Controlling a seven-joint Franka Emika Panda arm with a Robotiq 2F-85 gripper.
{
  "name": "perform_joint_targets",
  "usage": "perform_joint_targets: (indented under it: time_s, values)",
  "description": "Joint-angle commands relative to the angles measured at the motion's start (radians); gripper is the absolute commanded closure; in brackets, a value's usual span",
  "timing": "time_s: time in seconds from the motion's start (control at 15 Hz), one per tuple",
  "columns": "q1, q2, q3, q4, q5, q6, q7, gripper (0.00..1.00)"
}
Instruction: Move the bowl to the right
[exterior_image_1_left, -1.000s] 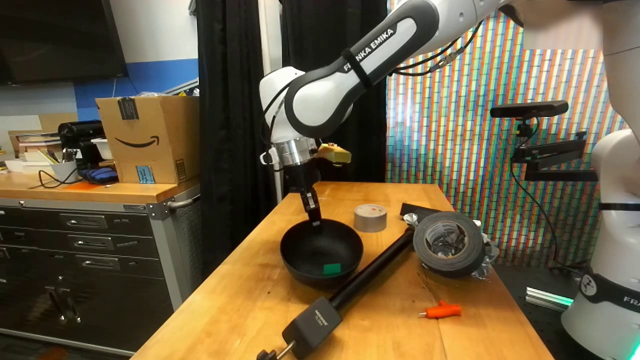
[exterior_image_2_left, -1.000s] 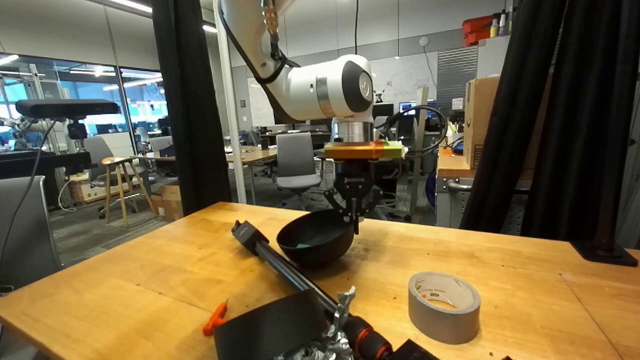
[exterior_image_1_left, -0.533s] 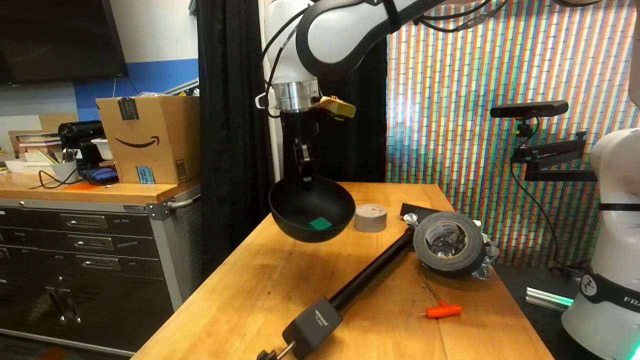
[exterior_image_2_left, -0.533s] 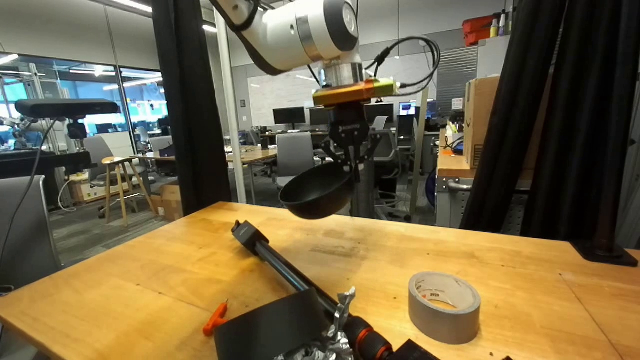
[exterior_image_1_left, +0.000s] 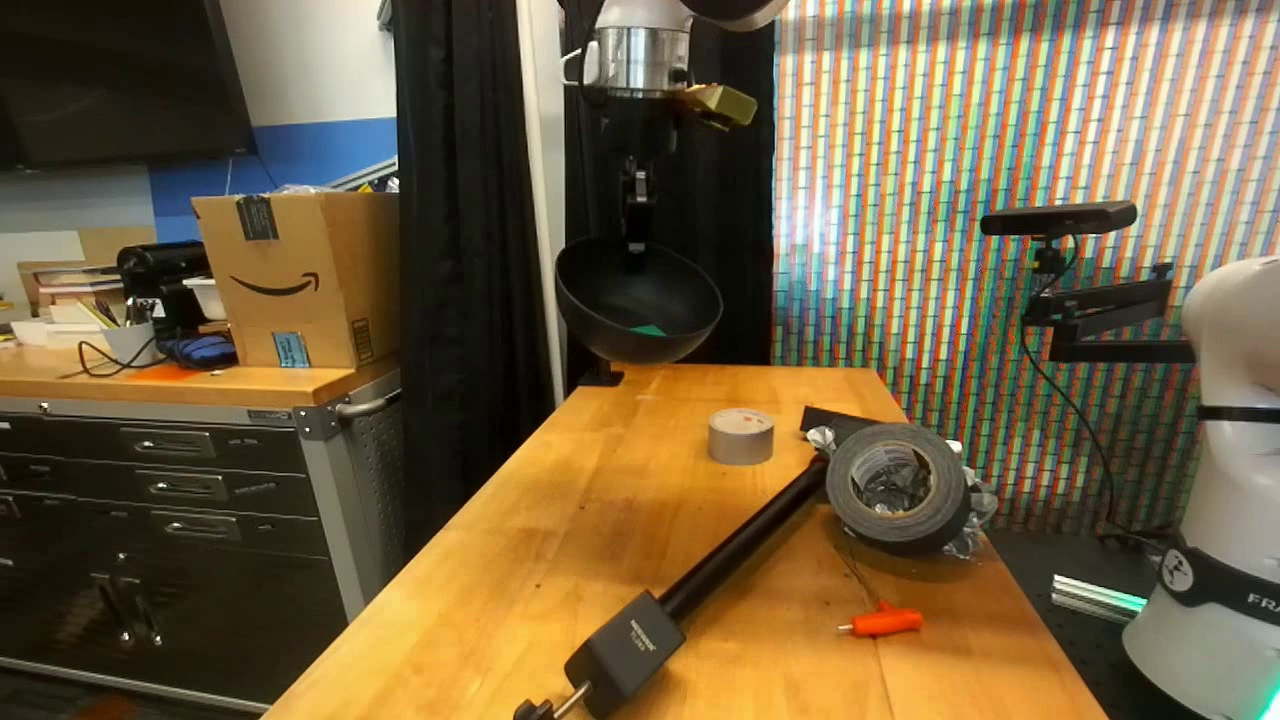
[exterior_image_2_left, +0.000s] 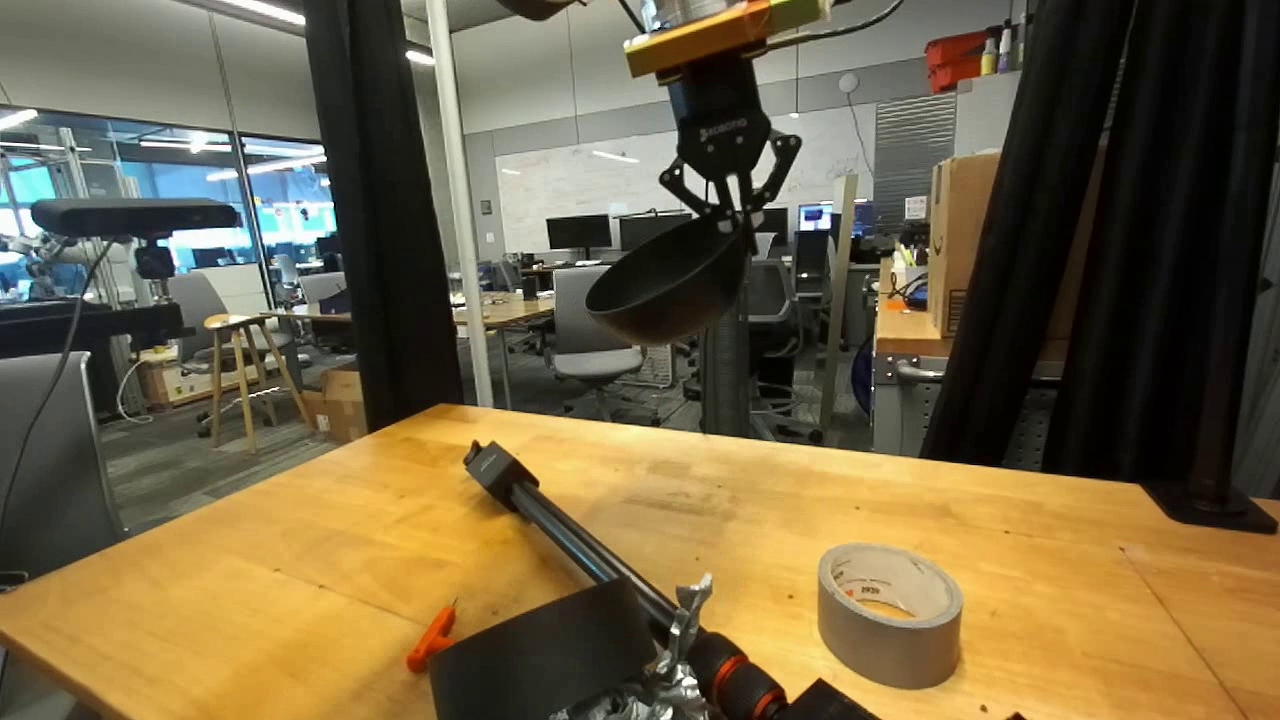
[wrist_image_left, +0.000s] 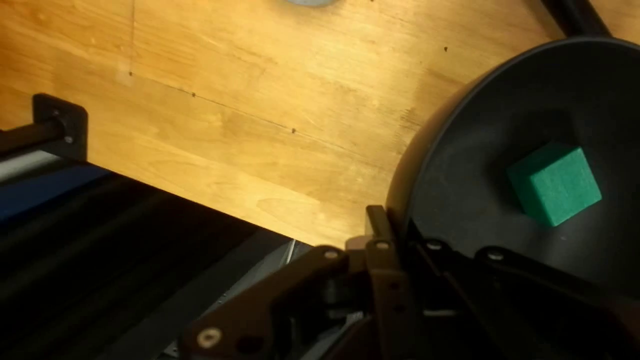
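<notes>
The bowl is round and black, and it hangs tilted in the air above the table, shown in both exterior views (exterior_image_1_left: 610, 335) (exterior_image_2_left: 665, 312). In the wrist view the bowl (wrist_image_left: 465, 200) fills the right side. A green cube (wrist_image_left: 560, 185) lies inside it. The cube also shows low in the bowl in an exterior view (exterior_image_1_left: 648, 329); in the opposite exterior view the bowl wall hides it. My gripper (exterior_image_2_left: 738, 225) is shut on the bowl's rim, one finger inside and one outside. The wrist view shows the fingers (wrist_image_left: 395, 225) pinching the rim.
A grey tape roll (exterior_image_1_left: 740, 445) stands on the wooden table (exterior_image_1_left: 560, 560). A long black bar (exterior_image_1_left: 745, 540) lies across it. A black tape roll (exterior_image_1_left: 940, 510), crumpled foil (exterior_image_2_left: 685, 640), a black panel (exterior_image_2_left: 545, 655) and an orange tool (exterior_image_1_left: 885, 623) are there too. A post base (exterior_image_2_left: 1207, 507) sits at one edge.
The bowl rested on the table one second ago. My gripper has lifted it by the rim, and it has kept rising, tilting more, with the cube inside. The other objects have not moved.
</notes>
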Motion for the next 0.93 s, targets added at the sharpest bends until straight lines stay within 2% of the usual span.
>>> perform_joint_targets:
  time_s: [0.0, 0.4, 0.87]
  values:
    - [-0.053, -0.050, -0.064, -0.058, 0.015, 0.024, -0.005, 0.95]
    - [-0.145, -0.046, -0.175, -0.108, 0.056, 0.066, -0.022, 0.95]
    - [-0.200, 0.001, -0.240, -0.115, 0.133, 0.123, -0.058, 0.95]
